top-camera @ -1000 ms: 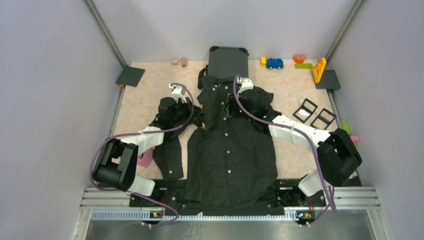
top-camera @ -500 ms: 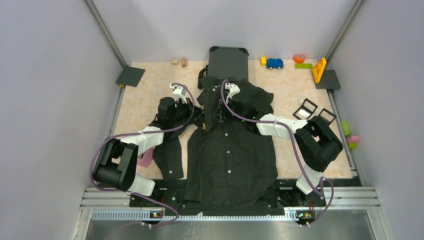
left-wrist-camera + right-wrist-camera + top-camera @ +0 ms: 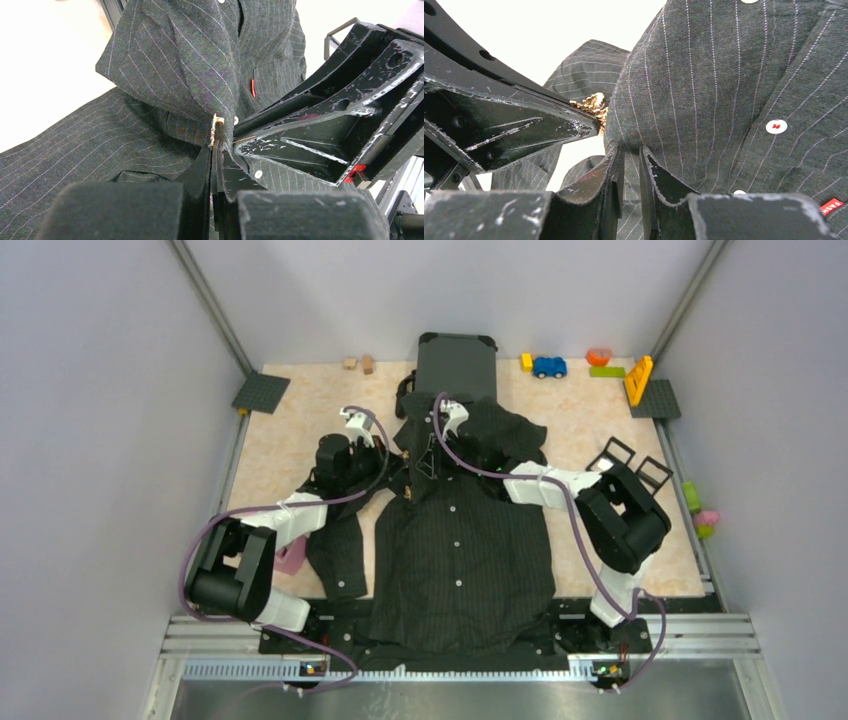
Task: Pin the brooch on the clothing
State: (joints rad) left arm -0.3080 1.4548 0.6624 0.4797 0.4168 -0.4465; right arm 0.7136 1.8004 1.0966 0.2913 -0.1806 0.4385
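The black pinstriped shirt (image 3: 460, 550) lies flat, collar toward the back. My left gripper (image 3: 402, 472) is at its left edge, at chest height. In the left wrist view it (image 3: 216, 145) is shut on a small gold brooch (image 3: 217, 125), held against a raised fold of shirt (image 3: 200, 75). My right gripper (image 3: 430, 460) meets it from the right. In the right wrist view it (image 3: 629, 150) is closing on that fold of shirt (image 3: 704, 100), with the brooch (image 3: 591, 105) just beside it at the left gripper's fingertip (image 3: 574, 127). The red chest tag (image 3: 253, 87) shows.
A dark grey suitcase (image 3: 456, 362) stands just behind the collar. A blue toy car (image 3: 549, 367), coloured blocks (image 3: 620, 370) and grey baseplates (image 3: 261, 392) line the back. Two black frames (image 3: 625, 462) lie to the right, a pink piece (image 3: 290, 558) near the left sleeve.
My right arm has moved a little left over the shirt's chest, right next to my left gripper, and the fabric there is bunched up. My left arm has stayed put.
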